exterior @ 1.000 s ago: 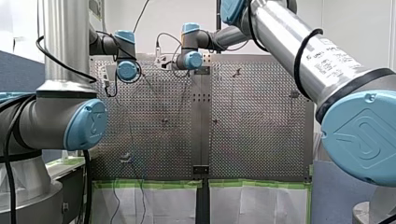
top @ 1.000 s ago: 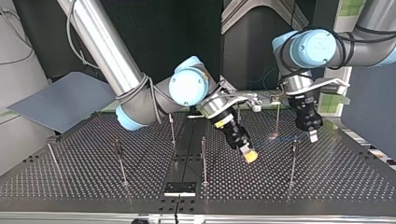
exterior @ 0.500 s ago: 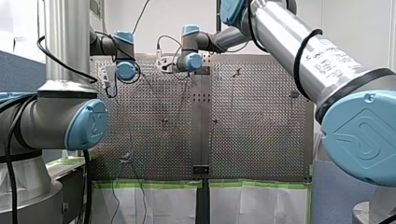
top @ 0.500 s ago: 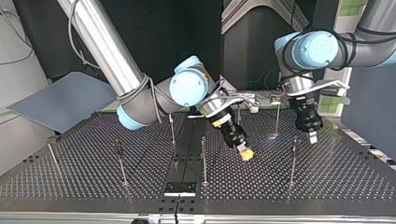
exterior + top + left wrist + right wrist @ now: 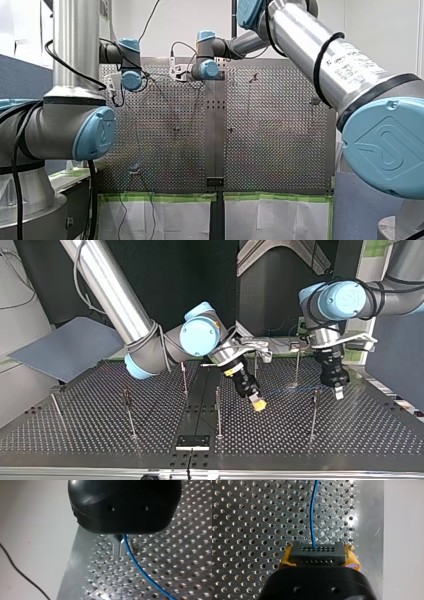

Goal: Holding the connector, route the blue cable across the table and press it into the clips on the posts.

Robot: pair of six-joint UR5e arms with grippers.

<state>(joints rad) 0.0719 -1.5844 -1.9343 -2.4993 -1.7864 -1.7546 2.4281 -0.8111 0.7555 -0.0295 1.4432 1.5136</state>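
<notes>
The connector (image 5: 315, 553) is clamped in my right gripper (image 5: 258, 403), now shifted toward ten o'clock in the top view. The blue cable (image 5: 137, 565) is pinched by my left gripper (image 5: 119, 548).

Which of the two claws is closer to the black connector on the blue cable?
Right. My right gripper clamps the black connector between its yellow pads; my left gripper pinches the blue cable farther along, apart from it.

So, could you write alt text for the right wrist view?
My right end effector grips a dark connector between yellow pads; a blue cable runs from it ahead over the perforated table.
</notes>
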